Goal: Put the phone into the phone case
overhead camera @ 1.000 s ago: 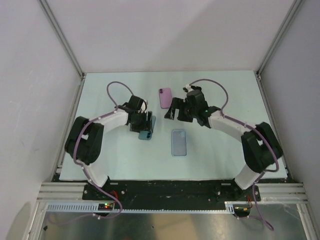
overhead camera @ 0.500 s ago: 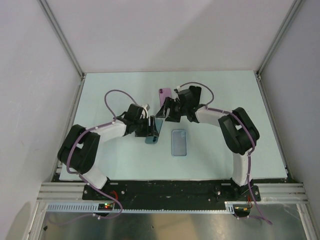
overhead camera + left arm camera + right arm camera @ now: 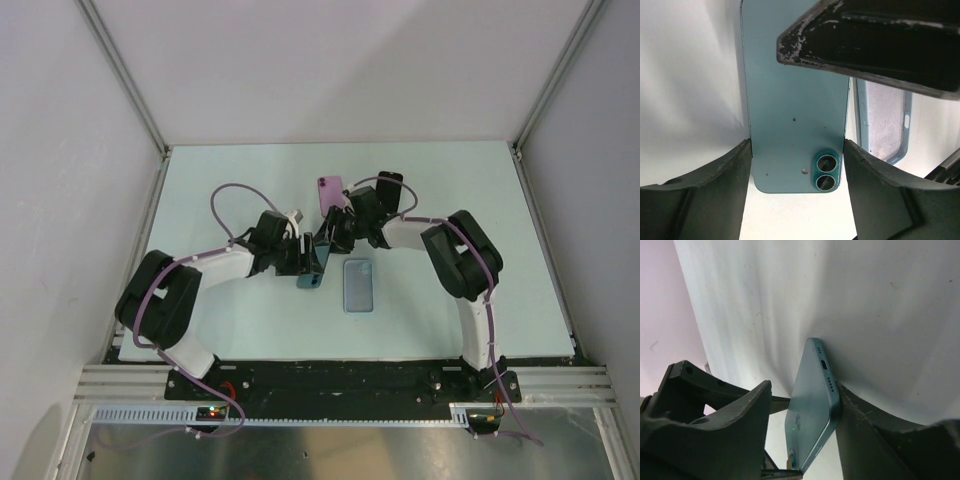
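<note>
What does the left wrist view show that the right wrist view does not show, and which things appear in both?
Only the left wrist view: the teal phone's back with its twin lenses, gripped at both long edges by the left claw, and the clear case lying on the table beside it. Only the right wrist view: the phone's bottom edge with its charging port, standing between the fingers of the right claw; one finger touches it, the other is apart. Both: the same teal phone, held on edge, and the pale table.
</note>
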`<state>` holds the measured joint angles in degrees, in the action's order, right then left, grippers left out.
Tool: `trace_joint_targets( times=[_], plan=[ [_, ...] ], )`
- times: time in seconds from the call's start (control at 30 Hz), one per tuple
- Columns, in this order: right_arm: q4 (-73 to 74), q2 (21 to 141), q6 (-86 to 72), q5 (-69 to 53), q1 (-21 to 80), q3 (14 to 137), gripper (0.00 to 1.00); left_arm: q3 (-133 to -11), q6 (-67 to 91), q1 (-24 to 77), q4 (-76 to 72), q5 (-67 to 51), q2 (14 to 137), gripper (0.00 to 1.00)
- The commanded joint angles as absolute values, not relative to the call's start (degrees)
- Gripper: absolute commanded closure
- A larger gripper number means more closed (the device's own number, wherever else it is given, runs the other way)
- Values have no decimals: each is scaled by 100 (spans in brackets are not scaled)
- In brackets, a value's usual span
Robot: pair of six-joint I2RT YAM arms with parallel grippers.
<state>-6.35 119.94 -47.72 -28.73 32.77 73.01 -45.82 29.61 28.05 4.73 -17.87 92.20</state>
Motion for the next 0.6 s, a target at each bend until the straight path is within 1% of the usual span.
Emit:
trace_joint_targets(
  times=[0.0, 0.2, 0.3, 0.37, 0.4, 0.47, 0.57],
  plan=[
    [-956, 12142, -5043, -3177, 3273, 7538, 49, -4544, 3076, 2903, 141, -1926, 9060, 43],
    [-1118, 12185, -5241, -3375, 3239, 7541, 71, -4535, 3100, 2917, 107, -1909, 9048, 43],
    [-1135, 12159, -5277, -3434, 3235, 7541, 84, -4543, 3123, 2918, 106, -1908, 9055, 41],
    [-1145, 12132, -5266, -3473, 3221, 7541, 92, -4539, 3163, 2918, 114, -1907, 9018, 36],
    [-1175, 12117, -5256, -3503, 3206, 7541, 96, -4537, 3190, 2918, 119, -1907, 8992, 32],
    [-1227, 12082, -5201, -3585, 3168, 7541, 99, -4514, 3250, 2918, 120, -1942, 8892, 24],
    [-1345, 11990, -5075, -3800, 3085, 7541, 100, -4465, 3329, 2918, 131, -1949, 8615, 15]
  ],
)
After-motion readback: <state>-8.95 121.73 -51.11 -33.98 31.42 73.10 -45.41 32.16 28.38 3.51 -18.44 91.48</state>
